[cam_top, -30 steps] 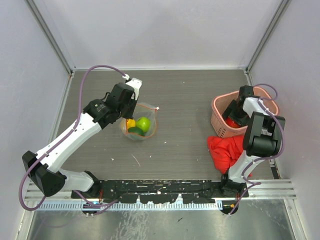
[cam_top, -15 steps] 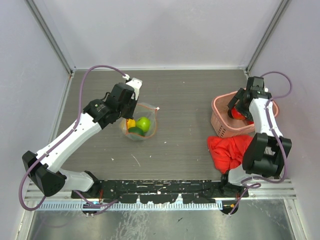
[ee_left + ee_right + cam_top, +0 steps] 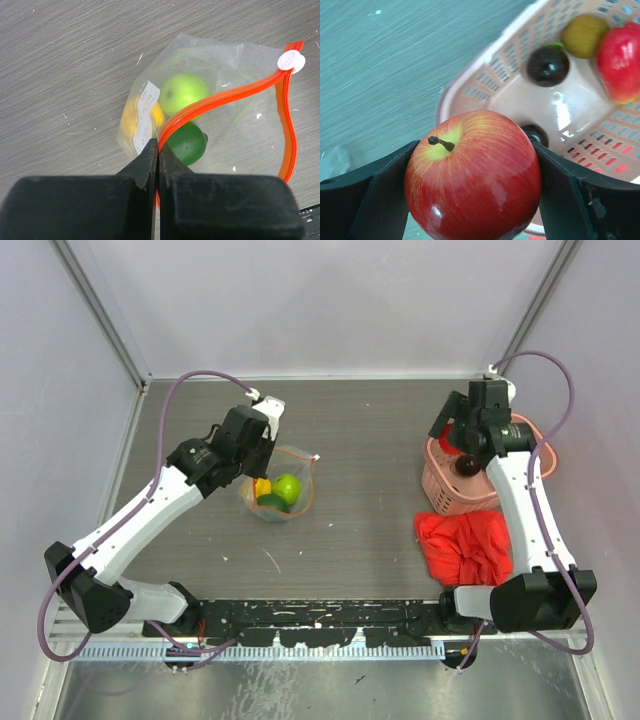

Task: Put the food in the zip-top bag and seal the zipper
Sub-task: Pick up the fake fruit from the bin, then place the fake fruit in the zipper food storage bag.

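The zip-top bag (image 3: 283, 485) lies left of centre on the table, its mouth open. Inside it are a light green fruit (image 3: 182, 92), a dark green one (image 3: 187, 142) and a yellow one (image 3: 131, 117). My left gripper (image 3: 157, 145) is shut on the red-orange zipper (image 3: 225, 95) at the bag's left end. My right gripper (image 3: 475, 150) is shut on a red apple (image 3: 472, 190), held above the left rim of the pink basket (image 3: 485, 65). Seen from above, that gripper (image 3: 450, 435) hides part of the apple.
The basket (image 3: 440, 485) stands at the right and holds a dark fruit (image 3: 548, 65), an olive-yellow one (image 3: 583, 34), a red one (image 3: 620, 62) and another dark one (image 3: 536, 134). A red cloth (image 3: 465, 545) lies just in front of it. Walls close in the table.
My right arm has risen out of the basket and swung towards its far-left rim with the apple. The left arm and the bag have not moved.
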{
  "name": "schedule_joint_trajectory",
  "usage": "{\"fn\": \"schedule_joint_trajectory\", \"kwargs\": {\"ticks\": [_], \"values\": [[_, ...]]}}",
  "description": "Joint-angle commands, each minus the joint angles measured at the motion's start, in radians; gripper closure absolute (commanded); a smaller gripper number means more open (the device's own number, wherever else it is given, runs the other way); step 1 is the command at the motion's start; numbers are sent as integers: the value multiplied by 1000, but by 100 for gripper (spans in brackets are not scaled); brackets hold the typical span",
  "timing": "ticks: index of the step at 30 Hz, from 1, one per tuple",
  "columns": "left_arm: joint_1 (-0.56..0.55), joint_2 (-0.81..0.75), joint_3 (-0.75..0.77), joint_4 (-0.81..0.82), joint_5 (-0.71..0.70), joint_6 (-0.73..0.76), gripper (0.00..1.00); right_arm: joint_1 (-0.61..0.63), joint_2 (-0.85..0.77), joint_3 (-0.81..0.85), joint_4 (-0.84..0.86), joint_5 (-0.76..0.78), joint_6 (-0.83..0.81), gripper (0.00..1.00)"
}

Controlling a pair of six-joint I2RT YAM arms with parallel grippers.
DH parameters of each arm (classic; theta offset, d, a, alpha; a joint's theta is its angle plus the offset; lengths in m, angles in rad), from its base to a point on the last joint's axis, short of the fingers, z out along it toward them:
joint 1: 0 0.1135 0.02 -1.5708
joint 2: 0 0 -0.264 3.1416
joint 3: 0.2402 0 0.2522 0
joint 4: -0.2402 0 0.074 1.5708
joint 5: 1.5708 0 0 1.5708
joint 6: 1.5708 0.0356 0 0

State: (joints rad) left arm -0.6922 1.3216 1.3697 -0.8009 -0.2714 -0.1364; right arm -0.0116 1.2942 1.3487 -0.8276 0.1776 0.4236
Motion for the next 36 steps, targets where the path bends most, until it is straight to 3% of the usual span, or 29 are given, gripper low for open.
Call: {"fn": "schedule_joint_trajectory", "kwargs": {"ticks": [1, 9, 23, 36], "values": [[-4, -24, 7, 55, 8, 6, 100, 103, -54, 57, 26, 27, 10, 56], [-3, -22, 8, 54, 13, 4, 100, 355, -83, 59, 110, 17, 11, 56], [-4, -18, 9, 54, 23, 1, 100, 770, -68, -64, 462, -37, -67, 56], [-4, -5, 13, 49, 33, -7, 100, 956, 16, -205, 788, -136, -117, 55]]}}
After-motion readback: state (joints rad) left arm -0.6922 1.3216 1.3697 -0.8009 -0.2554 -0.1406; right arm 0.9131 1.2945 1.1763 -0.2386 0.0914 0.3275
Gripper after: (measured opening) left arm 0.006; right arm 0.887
